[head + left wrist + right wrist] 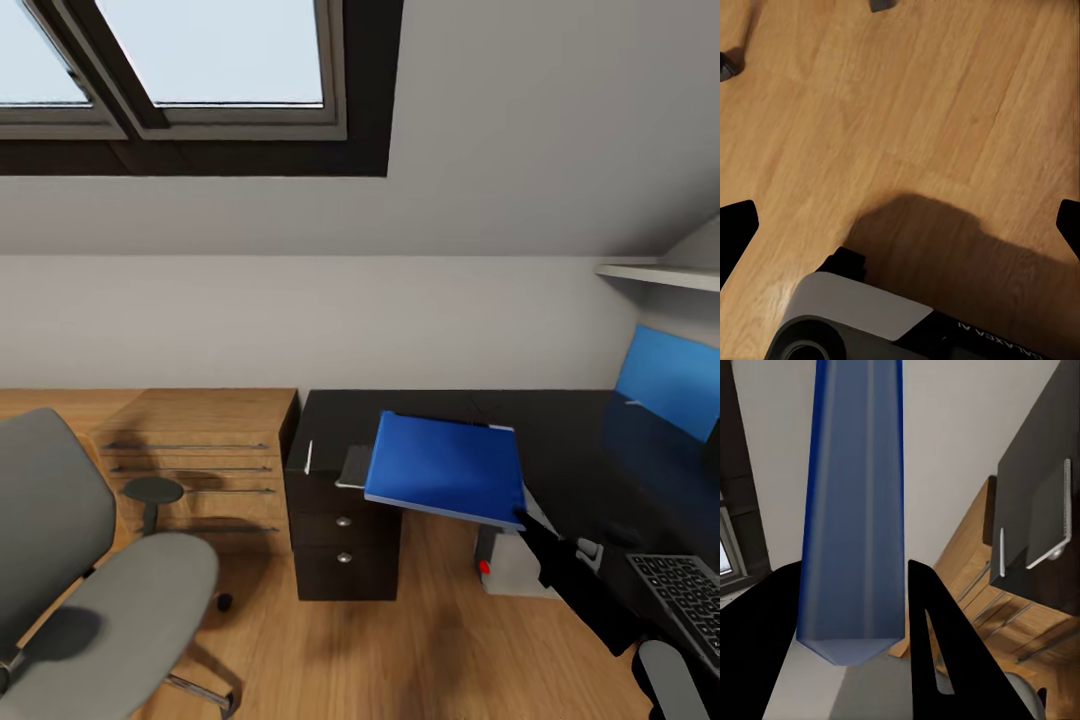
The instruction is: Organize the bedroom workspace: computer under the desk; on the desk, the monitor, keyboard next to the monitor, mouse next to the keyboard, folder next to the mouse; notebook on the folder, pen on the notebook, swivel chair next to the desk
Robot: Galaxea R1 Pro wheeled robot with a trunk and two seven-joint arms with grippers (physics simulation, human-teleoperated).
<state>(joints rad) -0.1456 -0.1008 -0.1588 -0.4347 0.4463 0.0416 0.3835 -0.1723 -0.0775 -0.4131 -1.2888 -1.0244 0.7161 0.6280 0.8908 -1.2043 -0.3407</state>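
A blue folder hangs tilted over the left part of the black desk, pinched at its near right corner by my right gripper. Seen edge-on, the folder sits between the black fingers. A grey notebook and a white pen lie on the desk's left end. At the right stand the monitor and the keyboard. A grey computer case shows under the desk. The grey swivel chair is at the left. My left gripper hangs open over the floor.
A wooden drawer chest stands against the wall between the chair and the desk's dark drawer unit. A white shelf juts out above the monitor. A roof window is overhead. The robot's base sits below the left gripper.
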